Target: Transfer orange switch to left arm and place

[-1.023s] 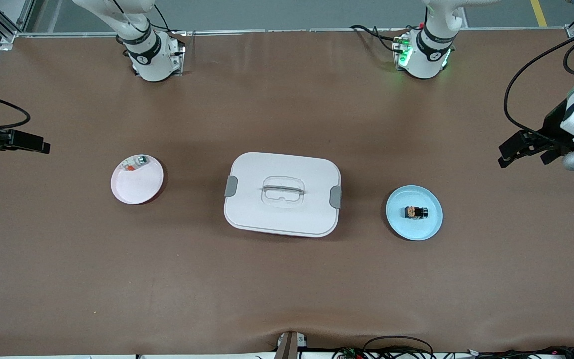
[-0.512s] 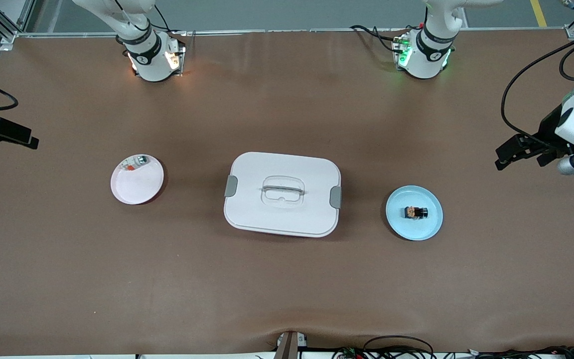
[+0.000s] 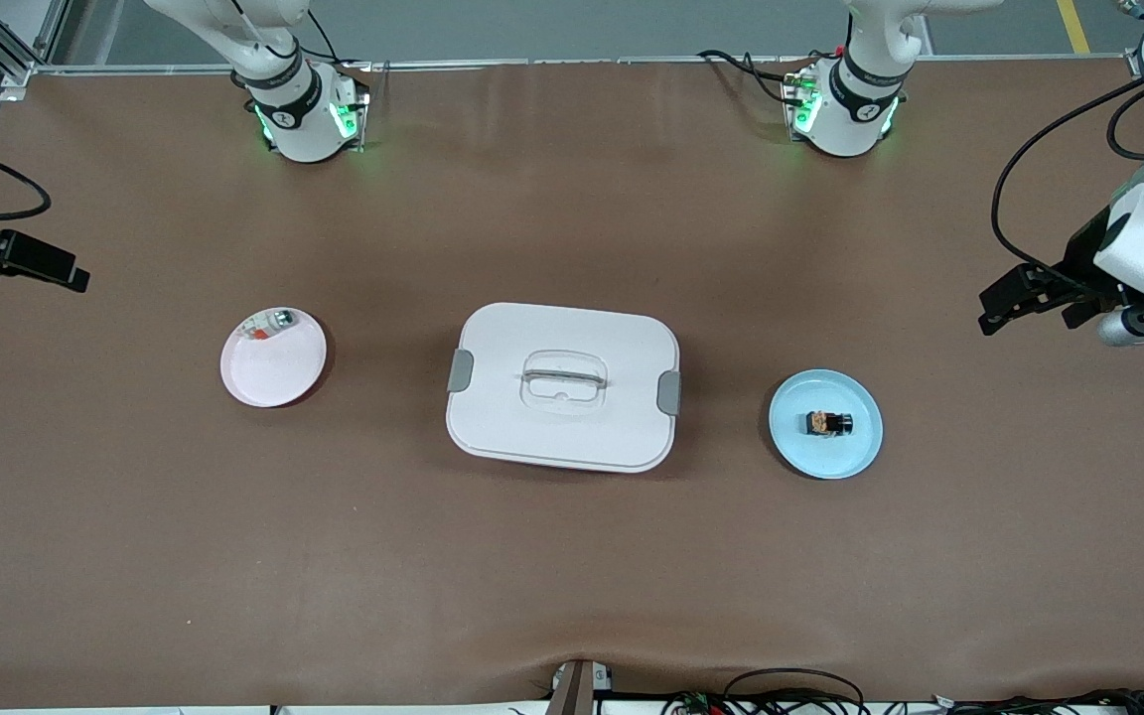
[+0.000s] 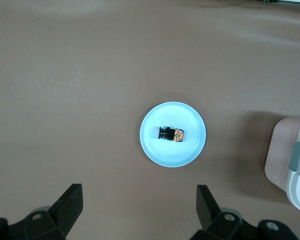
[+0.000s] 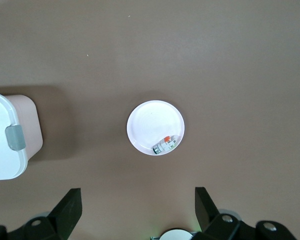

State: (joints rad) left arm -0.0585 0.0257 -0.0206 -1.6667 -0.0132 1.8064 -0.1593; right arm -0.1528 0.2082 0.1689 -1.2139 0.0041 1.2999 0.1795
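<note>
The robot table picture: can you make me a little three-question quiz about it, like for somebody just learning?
1. True or false: the orange switch lies on the blue plate.
2. What stands between the blue plate and the pink plate?
   A. the box
   B. a cup
   C. a drawer
3. Fill in: the left gripper and the right gripper both hold ____.

Key:
1. False.
2. A, the box.
3. Nothing: both are open, each up over its own end of the table.
</note>
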